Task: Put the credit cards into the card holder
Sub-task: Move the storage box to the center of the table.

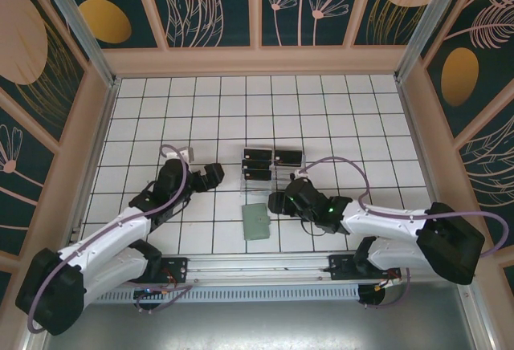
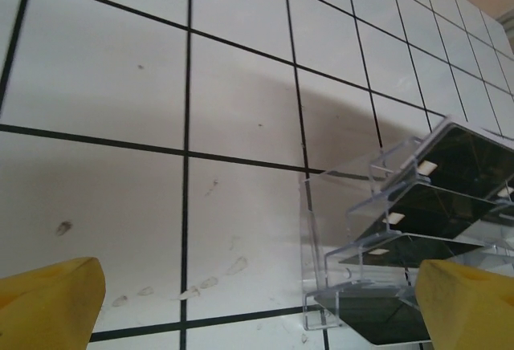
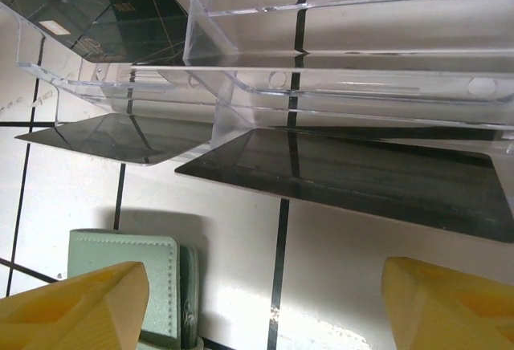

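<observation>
A clear tiered card holder (image 1: 272,166) stands mid-table with black credit cards (image 1: 257,156) resting in its steps. In the left wrist view the holder (image 2: 377,205) is at the right, with cards (image 2: 462,161) on its tiers. My left gripper (image 1: 214,175) is open just left of the holder, and bare tile and the holder's near corner show between its yellow fingertips (image 2: 48,302). My right gripper (image 1: 276,202) is open just in front of the holder (image 3: 345,81). A black card (image 3: 385,181) lies on the lowest step ahead of it, and nothing is between its fingers.
A pale green wallet (image 1: 256,221) lies flat on the tiles near the front, beside my right gripper's left fingertip (image 3: 80,306). The wallet (image 3: 120,262) is closed. Raised walls border the white tiled table at the back, left and right.
</observation>
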Controlling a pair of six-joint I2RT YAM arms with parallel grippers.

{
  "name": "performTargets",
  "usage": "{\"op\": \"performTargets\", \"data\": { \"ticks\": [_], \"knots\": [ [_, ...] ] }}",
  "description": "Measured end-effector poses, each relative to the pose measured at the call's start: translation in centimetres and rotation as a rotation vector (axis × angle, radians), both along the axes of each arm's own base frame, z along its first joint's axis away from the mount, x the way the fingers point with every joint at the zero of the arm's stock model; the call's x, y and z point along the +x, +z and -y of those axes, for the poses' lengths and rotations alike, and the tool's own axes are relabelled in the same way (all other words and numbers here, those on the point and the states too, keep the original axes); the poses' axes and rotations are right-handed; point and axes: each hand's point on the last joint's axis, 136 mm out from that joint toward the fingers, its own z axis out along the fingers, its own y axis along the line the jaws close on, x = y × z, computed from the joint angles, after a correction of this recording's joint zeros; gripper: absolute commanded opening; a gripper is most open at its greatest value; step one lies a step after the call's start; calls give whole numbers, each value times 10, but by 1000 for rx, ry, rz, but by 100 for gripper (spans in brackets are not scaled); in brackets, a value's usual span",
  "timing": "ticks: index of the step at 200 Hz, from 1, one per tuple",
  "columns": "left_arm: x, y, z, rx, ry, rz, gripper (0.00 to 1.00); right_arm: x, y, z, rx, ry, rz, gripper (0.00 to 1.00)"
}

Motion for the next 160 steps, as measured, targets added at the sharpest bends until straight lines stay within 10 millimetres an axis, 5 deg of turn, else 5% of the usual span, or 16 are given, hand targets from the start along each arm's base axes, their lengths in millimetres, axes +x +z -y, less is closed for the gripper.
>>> {"op": "performTargets", "data": {
  "ticks": [48,160],
  "knots": [
    [-15,-25,25,83,-89,-43,98,16,0,5,16,-40,7,75],
    [-19,-39,57,116,-184,-11,98,34,7,5,67,-70,34,74]
  ]
}}
